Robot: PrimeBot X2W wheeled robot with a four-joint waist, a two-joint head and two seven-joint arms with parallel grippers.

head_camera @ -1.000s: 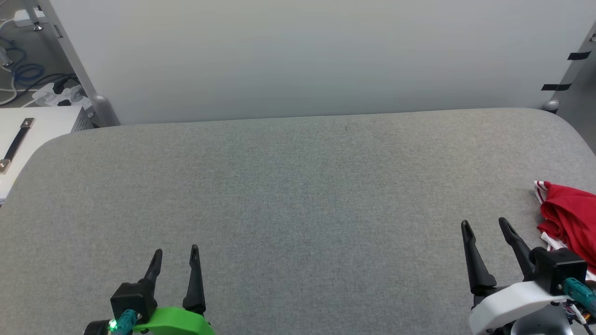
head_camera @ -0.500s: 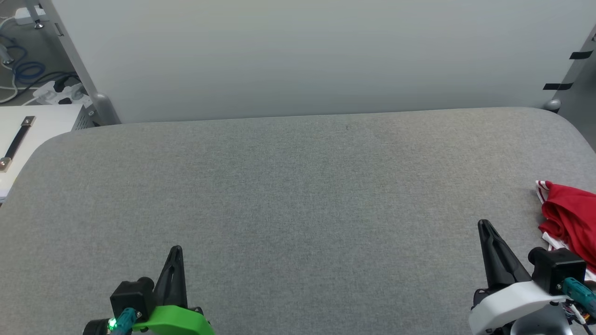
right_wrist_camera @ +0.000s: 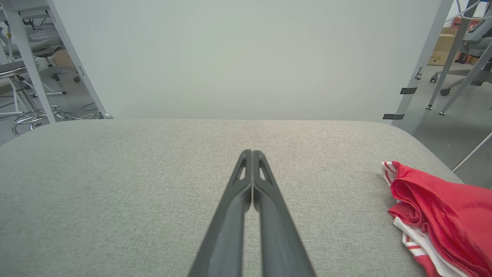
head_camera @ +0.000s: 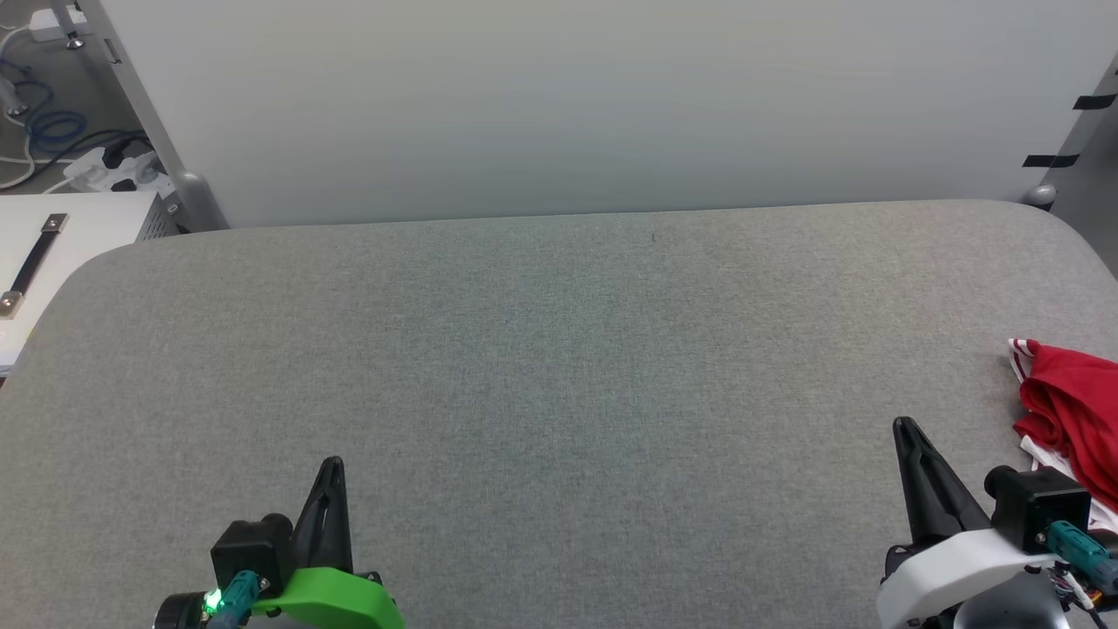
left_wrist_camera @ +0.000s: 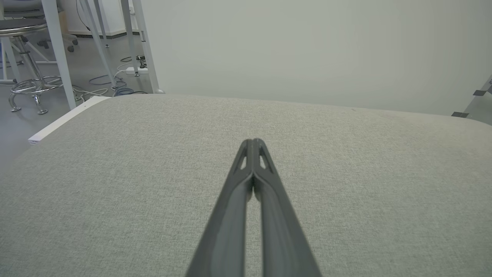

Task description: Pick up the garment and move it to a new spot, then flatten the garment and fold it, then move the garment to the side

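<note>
Two grippers, both pinched fully shut with nothing in them: our left gripper (head_camera: 332,463) hovers high at the near left of the grey padded table (head_camera: 559,349), and our right gripper (head_camera: 901,425) at the near right. The garment (head_camera: 1070,411) is a crumpled red heap at the table's right edge, just beside the right gripper but not touching it. Its long axis runs roughly far-to-near along that edge, with a striped trim (head_camera: 1016,354) corner poking toward the far side. Bunched up like that, we can't read any writing on it.
</note>
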